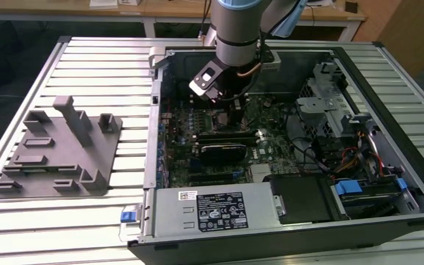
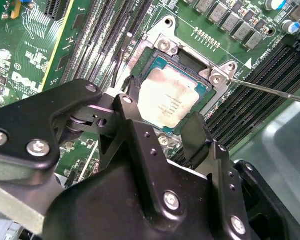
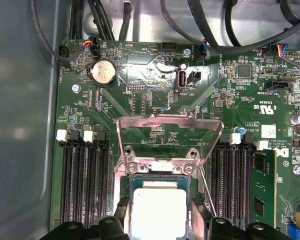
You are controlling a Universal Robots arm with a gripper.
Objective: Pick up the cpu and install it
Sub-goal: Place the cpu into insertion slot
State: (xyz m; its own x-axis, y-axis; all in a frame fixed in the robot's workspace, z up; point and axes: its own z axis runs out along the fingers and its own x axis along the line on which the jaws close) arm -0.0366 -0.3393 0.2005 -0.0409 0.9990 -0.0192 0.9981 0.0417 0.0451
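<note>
The cpu is a flat square chip with a silver top and a green rim, and it lies inside the socket on the green motherboard. My gripper stands right over it, with one black finger beside each of two opposite edges and neither touching the rim yet. In the first wrist view the cpu sits between the fingertips of my gripper, and the socket's metal load plate is swung up. In the exterior view my gripper reaches down into the open computer case.
A thin metal lever sticks out beside the socket. Memory slots flank the socket on both sides. Black cables run over the board's edge. A grey plastic fixture stands on the slatted table at the exterior view's left, and a power supply fills the case's near corner.
</note>
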